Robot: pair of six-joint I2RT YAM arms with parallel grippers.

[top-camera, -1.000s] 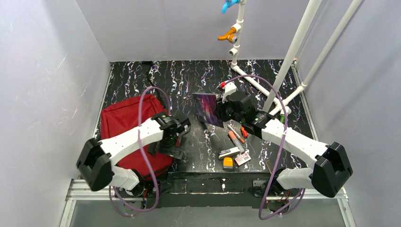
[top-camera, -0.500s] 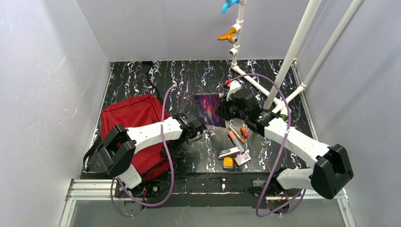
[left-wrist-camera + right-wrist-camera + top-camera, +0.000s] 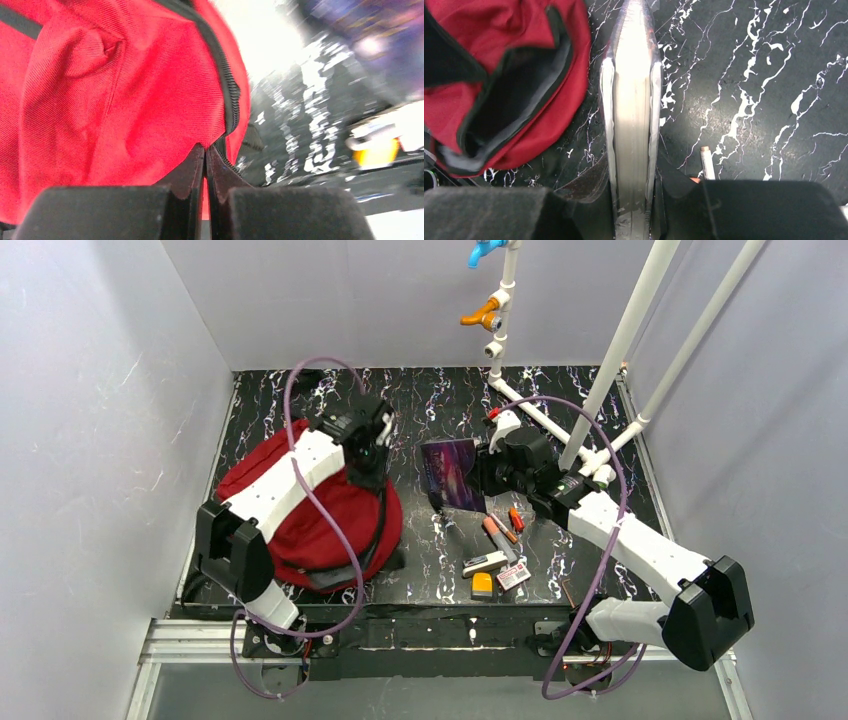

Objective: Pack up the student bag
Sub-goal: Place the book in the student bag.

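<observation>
The student bag (image 3: 290,515) is dark red with black trim and lies at the left of the table, its right edge pulled up. My left gripper (image 3: 368,458) is shut on that edge. In the left wrist view the fingers (image 3: 190,172) pinch the red fabric beside the black zip (image 3: 226,85) of the bag (image 3: 115,85). My right gripper (image 3: 487,475) is shut on a purple-covered book (image 3: 452,475), held upright just right of the bag. In the right wrist view the book (image 3: 631,90) shows its page edge between the fingers, and the bag's open mouth (image 3: 519,90) gapes to its left.
Pens and markers (image 3: 500,525), a white card (image 3: 513,576) and a small orange and black item (image 3: 483,586) lie near the front right. A white marker (image 3: 707,162) lies beside my right fingers. White pipes (image 3: 548,420) run along the back right. Walls close in on both sides.
My left gripper has shut on the bag's edge and moved back and up, lifting the bag into a dome. My right gripper has carried the book slightly to the right.
</observation>
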